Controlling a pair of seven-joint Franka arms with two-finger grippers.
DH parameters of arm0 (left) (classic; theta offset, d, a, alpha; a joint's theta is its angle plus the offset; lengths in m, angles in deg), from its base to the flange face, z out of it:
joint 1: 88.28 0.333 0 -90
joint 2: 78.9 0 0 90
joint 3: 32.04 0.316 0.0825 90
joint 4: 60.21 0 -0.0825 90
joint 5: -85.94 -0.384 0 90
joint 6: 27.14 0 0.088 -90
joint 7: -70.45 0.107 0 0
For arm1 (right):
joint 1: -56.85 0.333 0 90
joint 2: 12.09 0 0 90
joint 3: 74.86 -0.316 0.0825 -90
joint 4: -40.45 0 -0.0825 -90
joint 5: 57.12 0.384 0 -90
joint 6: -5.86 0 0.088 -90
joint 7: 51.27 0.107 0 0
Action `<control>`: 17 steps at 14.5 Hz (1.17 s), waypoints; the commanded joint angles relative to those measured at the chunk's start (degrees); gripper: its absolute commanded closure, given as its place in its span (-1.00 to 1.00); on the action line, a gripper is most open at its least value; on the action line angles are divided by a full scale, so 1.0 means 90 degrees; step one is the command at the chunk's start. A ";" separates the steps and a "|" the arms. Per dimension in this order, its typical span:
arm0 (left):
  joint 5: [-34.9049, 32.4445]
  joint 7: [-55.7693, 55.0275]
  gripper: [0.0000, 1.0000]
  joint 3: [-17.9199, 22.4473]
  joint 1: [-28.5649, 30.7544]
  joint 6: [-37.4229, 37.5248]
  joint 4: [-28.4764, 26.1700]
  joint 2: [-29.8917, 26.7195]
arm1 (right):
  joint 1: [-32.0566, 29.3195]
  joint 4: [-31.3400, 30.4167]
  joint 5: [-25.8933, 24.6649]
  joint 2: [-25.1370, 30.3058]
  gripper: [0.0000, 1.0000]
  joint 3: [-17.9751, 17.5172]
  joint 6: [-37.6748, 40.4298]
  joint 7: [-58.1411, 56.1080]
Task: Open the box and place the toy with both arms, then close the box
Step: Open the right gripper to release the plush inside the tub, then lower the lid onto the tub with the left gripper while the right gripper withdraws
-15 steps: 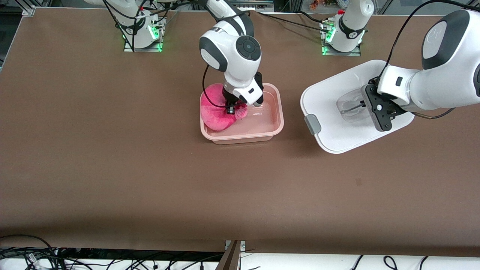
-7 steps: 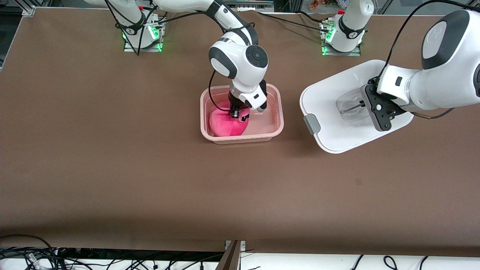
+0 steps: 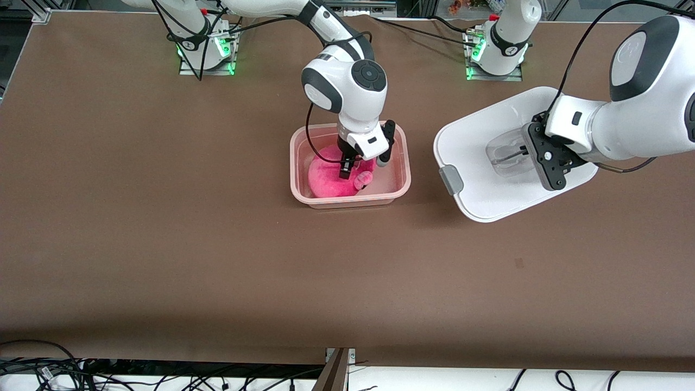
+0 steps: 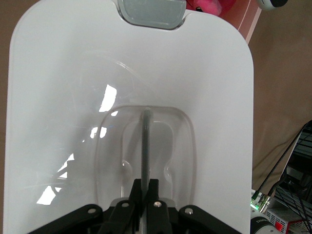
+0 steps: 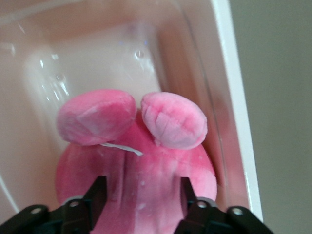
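Note:
The pink tub of the box [image 3: 350, 202] stands open at the table's middle, its rim also in the right wrist view [image 5: 234, 97]. The pink plush toy [image 3: 328, 179] lies inside it, at the end toward the right arm; its two flaps show in the right wrist view [image 5: 161, 161]. My right gripper [image 3: 364, 164] is open just above the toy, one finger on each side of it [image 5: 141, 195]. My left gripper [image 3: 524, 151] is shut on the clear handle of the white lid [image 3: 478, 157], held tilted over the table toward the left arm's end [image 4: 145, 184]. The lid's grey clip [image 4: 151, 12] points toward the tub.
The two arm bases [image 3: 203, 46] [image 3: 497, 51] stand along the table's edge farthest from the front camera. Cables [image 3: 43, 369] and a post [image 3: 336, 369] lie past the table's nearest edge. The brown tabletop [image 3: 163, 217] is bare around the tub.
The right gripper carried the toy from over the tub's rim down into the tub, then opened and let it go. The left arm holds the lid still.

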 commanded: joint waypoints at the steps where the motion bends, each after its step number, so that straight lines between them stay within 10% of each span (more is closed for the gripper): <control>1: 0.0199 0.0142 1.00 -0.0046 0.0068 0.0043 0.0037 0.0018 | 0.0011 0.0150 0.0457 0.0222 -1.00 0.0044 0.0082 0.0199; 12: 0.0814 -0.0353 1.00 -0.0271 -0.1160 -0.1605 0.0203 0.0964 | -0.2330 0.0140 0.1259 0.2262 -1.00 0.0220 0.1945 0.0082; 17: 0.0786 -0.1417 1.00 -0.0242 -0.2644 -0.2943 0.0242 0.1686 | -0.2509 0.0092 0.1521 0.2937 -1.00 0.1233 0.2698 0.0140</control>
